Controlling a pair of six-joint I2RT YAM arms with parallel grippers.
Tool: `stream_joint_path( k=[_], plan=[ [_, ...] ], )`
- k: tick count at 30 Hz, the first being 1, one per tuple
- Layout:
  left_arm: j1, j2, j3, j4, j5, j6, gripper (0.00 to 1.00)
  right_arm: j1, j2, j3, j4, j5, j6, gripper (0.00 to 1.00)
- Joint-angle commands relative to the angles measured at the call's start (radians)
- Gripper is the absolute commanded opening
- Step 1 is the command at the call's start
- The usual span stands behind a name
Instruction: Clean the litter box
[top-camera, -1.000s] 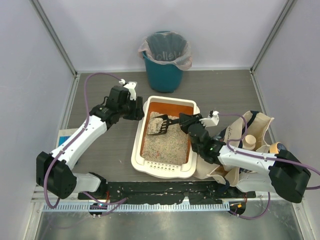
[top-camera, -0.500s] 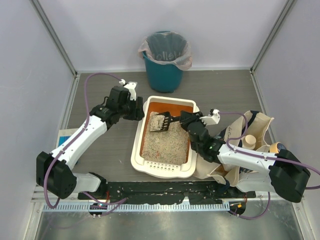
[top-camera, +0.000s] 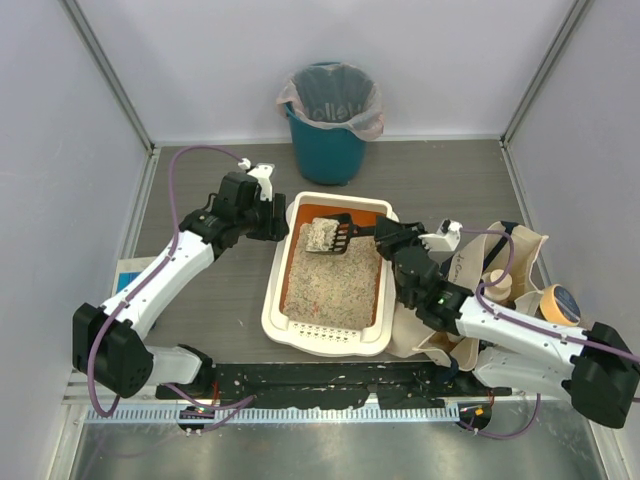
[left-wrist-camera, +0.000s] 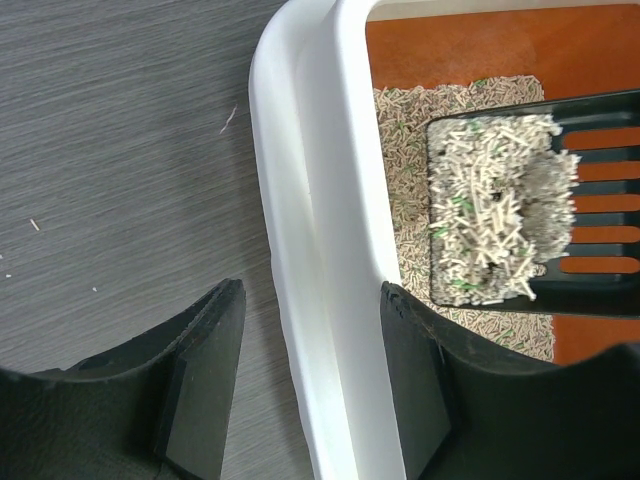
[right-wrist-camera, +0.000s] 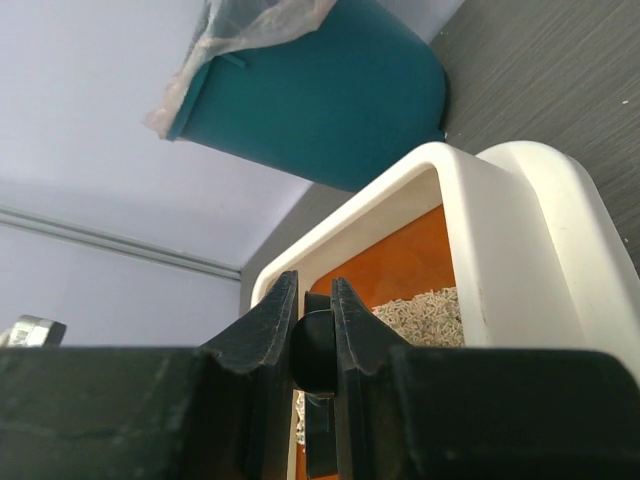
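Cream-white plastic litter box (top-camera: 272, 300), orange inner walls, middle of the grey tabletop (top-camera: 210, 300), long side running away from the arm bases.

- Contents: grey-beige pellet litter (top-camera: 330, 285) over the floor; perforated rim at the near end.
- Scoop (top-camera: 340, 232): black, slotted, held level above the litter at the far end. It carries a pale clump (left-wrist-camera: 490, 220) of pellets and grey matter. A second ago it lay lower in the litter, nearer the middle, with little on it. Half a second ago it was loaded but sat a little nearer the front.
- Right pincer (top-camera: 388, 232): clamped narrow on the scoop's dark handle (right-wrist-camera: 312, 350). It has shifted toward the far right corner.
- Left pincer (top-camera: 280, 225): jaws apart, at the left rim (left-wrist-camera: 320, 200). The inner finger (left-wrist-camera: 420, 370) is at the rim and the outer finger (left-wrist-camera: 205, 370) stands just off it. Placement matches the earlier frames.
- Teal bin (top-camera: 325, 145): beyond the far end, lined with a clear plastic liner (top-camera: 330, 95); contents not visible.
- Beige cloth tote bag (top-camera: 520, 260): right of the box, holding a pale bottle-like item (top-camera: 497, 285) and a round orange-rimmed item (top-camera: 558, 303), the latter now more exposed.
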Motion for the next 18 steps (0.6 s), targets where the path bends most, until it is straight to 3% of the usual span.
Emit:
stream_joint_path(
  k=[1, 18],
  plan=[
    [0.004, -0.027, 0.0, 0.029, -0.013, 0.016, 0.6, -0.002, -0.064, -0.005, 0.006, 0.06, 0.028, 0.01],
    [0.001, -0.025, -0.007, 0.029, -0.017, 0.016, 0.6, -0.036, -0.268, -0.178, -0.032, -0.009, 0.149, 0.01]
  ],
)
